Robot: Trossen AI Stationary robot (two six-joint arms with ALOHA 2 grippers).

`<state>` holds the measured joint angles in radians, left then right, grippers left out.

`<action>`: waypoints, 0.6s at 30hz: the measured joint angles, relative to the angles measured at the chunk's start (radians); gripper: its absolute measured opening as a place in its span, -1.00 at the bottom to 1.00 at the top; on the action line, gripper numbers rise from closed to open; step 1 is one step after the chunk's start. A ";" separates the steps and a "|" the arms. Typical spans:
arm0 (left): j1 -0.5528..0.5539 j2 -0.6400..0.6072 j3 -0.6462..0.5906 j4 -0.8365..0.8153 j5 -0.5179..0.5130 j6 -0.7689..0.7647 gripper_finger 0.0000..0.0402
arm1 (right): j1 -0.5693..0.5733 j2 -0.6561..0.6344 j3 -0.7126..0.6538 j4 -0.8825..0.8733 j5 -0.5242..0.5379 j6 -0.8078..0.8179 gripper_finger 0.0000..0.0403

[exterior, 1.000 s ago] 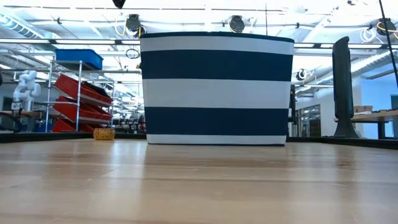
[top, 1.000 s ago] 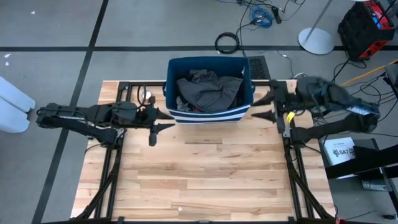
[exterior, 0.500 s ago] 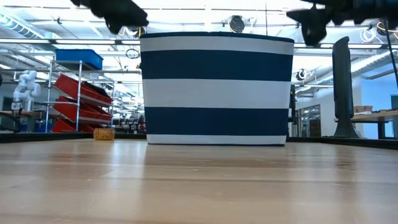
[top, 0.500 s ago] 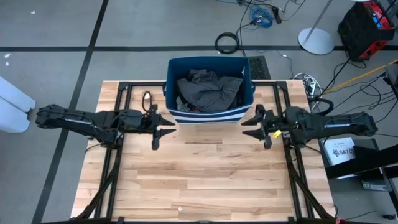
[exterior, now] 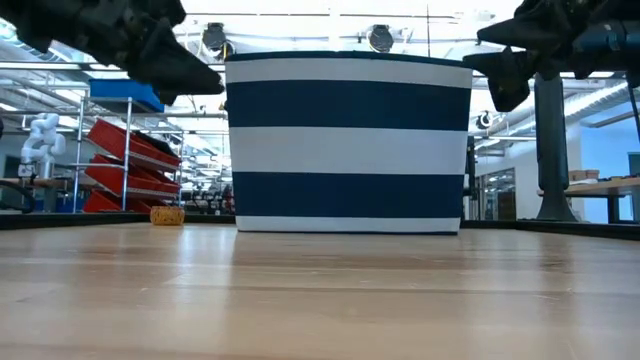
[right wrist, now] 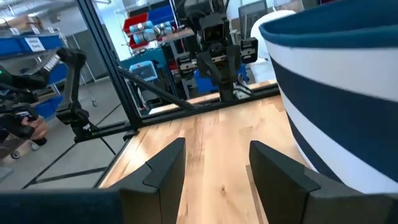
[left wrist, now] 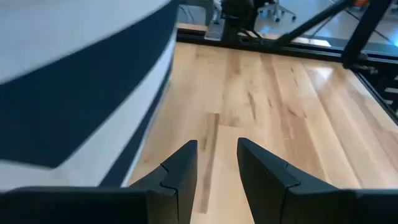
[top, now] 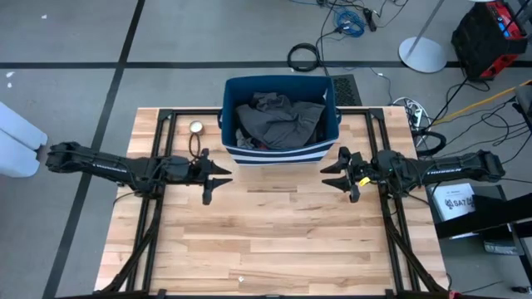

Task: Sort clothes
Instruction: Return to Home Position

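Since the clothes sit in the bin, left gripper and right gripper hang empty, fingers apart. Bin wall is just beside each; an inward swing could clip it.

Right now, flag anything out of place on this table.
Only the small round tan container left of the bin stands out. The clothes sit heaped inside the striped bin, which stands upright; the left gripper and right gripper hover open and empty beside it.

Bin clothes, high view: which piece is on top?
The dark grey garment, crumpled across the middle of the bin; other pieces show only as slivers at its edge. Left tool and right tool hang open beside the bin, holding nothing.
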<state>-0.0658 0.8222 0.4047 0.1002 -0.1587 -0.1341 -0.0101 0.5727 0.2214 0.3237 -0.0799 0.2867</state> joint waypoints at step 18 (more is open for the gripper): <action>0.000 -0.415 -0.065 -0.212 -0.033 -0.008 -0.39 | 0.000 -0.052 0.000 -0.003 0.004 -0.037 -0.18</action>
<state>-0.0658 0.4070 0.3401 -0.1117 -0.1922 -0.1426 -0.0101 0.5205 0.2214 0.3209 -0.0762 0.2497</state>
